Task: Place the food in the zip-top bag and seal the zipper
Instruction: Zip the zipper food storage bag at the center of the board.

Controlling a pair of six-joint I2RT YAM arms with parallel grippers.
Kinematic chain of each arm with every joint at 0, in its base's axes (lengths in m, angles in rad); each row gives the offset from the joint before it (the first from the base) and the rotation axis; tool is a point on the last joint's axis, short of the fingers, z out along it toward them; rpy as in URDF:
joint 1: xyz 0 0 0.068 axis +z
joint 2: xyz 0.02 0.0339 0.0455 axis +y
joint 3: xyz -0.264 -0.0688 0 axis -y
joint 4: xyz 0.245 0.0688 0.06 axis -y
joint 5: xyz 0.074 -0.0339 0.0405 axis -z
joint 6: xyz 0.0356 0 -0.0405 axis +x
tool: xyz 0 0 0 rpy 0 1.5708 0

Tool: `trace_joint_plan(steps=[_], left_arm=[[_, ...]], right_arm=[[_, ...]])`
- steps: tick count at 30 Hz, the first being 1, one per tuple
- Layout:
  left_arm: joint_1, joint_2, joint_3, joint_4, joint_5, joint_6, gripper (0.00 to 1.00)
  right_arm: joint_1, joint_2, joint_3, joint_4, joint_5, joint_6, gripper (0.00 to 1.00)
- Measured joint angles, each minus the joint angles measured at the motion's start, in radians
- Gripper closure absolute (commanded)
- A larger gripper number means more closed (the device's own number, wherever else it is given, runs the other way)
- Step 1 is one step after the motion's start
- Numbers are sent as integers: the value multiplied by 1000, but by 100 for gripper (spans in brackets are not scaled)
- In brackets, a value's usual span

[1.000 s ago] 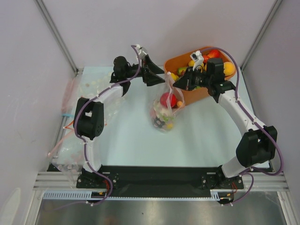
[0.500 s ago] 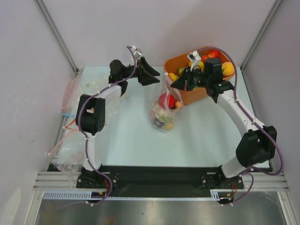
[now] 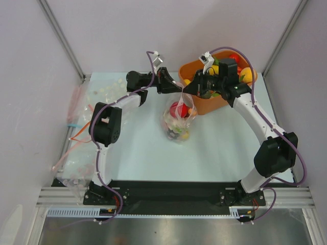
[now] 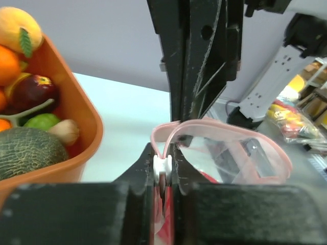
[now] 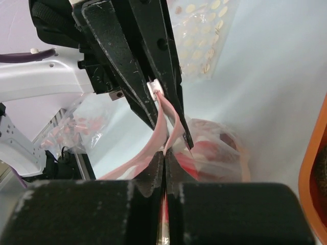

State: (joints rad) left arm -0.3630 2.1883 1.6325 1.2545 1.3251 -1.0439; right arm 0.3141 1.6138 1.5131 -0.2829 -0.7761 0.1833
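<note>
Pale tabletop [image 3: 138, 148] is shown; the bag [image 3: 178, 122] is held up near its far edge, just beside the tub [image 3: 212, 104]. The left gripper [image 3: 176, 88] is clenched on the zipper's [image 5: 153, 143] slider [image 4: 162, 166], and the right gripper [image 3: 188, 89] on the strip just beside it. The unsealed length is judged to trail toward the near edge.

Zipper [image 4: 204, 124] — in left end effector [image 4: 163, 158]

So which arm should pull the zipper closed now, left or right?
Left, probably. The left gripper is shut on the white slider, while the right gripper only pinches the pink zipper strip, so it can anchor the zip-top bag.
</note>
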Motion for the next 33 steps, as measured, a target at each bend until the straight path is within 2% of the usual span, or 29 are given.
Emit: trace_joint_plan(steps=[1, 2, 10, 11, 14, 18, 23, 33], left_arm=[[-6, 8, 11, 12, 5, -24, 100], [-11, 18, 27, 19, 8, -58, 100], [-13, 54, 56, 36, 19, -250, 100], [-13, 54, 56, 40, 22, -262, 99], [-14, 54, 56, 46, 34, -300, 100], [-20, 54, 52, 47, 50, -330, 99], [-26, 53, 50, 48, 73, -346, 97], [-27, 53, 50, 50, 92, -344, 82]], right_arm=[[-2, 0, 2, -3, 0, -1, 87], [-3, 0, 2, -5, 2, 0, 72], [-4, 0, 15, -5, 27, 1, 63], [-4, 0, 19, -1, 27, 5, 57], [-4, 0, 35, 19, 27, 18, 45], [-4, 2, 68, 30, 26, 31, 44], [-3, 16, 115, 26, 22, 26, 50], [-1, 62, 117, -35, 18, -10, 53]])
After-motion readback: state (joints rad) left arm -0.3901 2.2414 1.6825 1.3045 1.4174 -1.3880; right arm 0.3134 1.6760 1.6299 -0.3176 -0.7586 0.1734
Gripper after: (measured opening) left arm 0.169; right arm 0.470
